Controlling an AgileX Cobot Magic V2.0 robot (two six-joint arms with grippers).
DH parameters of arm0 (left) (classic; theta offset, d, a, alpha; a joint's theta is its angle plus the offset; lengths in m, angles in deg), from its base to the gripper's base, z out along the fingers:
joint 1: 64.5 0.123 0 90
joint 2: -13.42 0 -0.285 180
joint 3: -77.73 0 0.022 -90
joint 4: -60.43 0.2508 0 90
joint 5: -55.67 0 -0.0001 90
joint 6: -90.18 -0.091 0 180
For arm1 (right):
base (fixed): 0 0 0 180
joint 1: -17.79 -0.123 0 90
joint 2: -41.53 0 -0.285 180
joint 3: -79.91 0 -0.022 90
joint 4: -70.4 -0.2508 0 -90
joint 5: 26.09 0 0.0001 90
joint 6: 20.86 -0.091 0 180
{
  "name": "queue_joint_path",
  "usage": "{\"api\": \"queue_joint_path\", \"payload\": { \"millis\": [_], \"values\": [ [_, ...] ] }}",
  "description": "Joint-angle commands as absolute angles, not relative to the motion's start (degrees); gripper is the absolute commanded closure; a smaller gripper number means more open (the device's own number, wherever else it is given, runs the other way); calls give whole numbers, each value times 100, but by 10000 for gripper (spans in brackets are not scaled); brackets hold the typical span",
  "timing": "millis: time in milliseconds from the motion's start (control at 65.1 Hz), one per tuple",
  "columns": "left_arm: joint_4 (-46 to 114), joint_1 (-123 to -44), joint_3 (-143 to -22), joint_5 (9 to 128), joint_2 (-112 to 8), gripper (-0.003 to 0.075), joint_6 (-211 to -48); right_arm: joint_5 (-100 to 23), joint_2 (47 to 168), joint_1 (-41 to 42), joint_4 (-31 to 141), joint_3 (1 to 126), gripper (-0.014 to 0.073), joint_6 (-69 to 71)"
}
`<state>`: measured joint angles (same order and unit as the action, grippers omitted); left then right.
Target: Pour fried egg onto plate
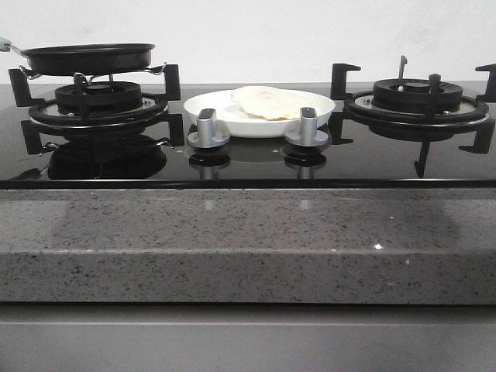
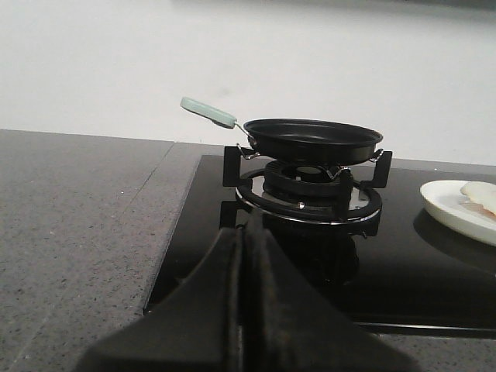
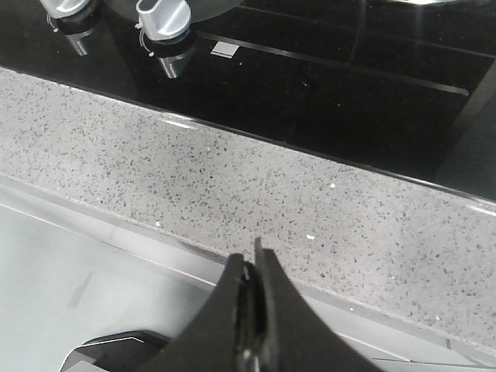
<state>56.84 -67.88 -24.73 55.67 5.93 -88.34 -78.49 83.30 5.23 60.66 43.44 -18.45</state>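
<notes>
Egg [image 1: 265, 101]: lay on the plate [image 1: 225, 120], toward its right half, one edge folded up; yolk side could not be made out.
Plate: sat on the black hob [image 1: 248, 167] between the two burners, just behind the two knobs [image 1: 208, 129]; its near rim was partly hidden by them. In the left wrist view only its edge [image 2: 449, 208] showed, with a sliver of egg [image 2: 480, 192].
Pan [image 1: 89, 58]: rested level on the left burner [image 1: 97, 105], its pale green handle [image 2: 208, 112] pointing away from the plate, out past the hob's edge.
Right burner [image 1: 418, 97]: bare, well apart from the plate.
Counter [image 1: 248, 240]: grey speckled stone ran along the hob's front edge and beside its left side.
Left gripper [image 2: 242, 256]: fingers pressed together, holding nothing, low over the hob's near-left corner, well apart from the pan.
Right gripper [image 3: 252, 271]: fingers closed, holding nothing, above the counter's front edge, well to the right of the knobs [image 3: 163, 19].
</notes>
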Motion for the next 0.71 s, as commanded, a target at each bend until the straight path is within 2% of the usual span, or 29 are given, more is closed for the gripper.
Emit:
{"api": "queue_joint_path", "payload": {
  "millis": [0,491,599,691],
  "values": [
    [5696,-6814,-2439,5065,690,739,-8790,-7542,8334,527,6079,4481,662,-1803],
    [5696,-6814,-2439,5065,690,739,-8790,-7547,8334,527,6079,4481,662,-1803],
    [5696,-6814,-2439,5065,690,739,-8790,-7293,7977,594,6486,4315,662,-1803],
    [5696,-6814,-2439,5065,690,739,-8790,-6587,7535,760,6756,3909,659,-1796]
  ]
}}
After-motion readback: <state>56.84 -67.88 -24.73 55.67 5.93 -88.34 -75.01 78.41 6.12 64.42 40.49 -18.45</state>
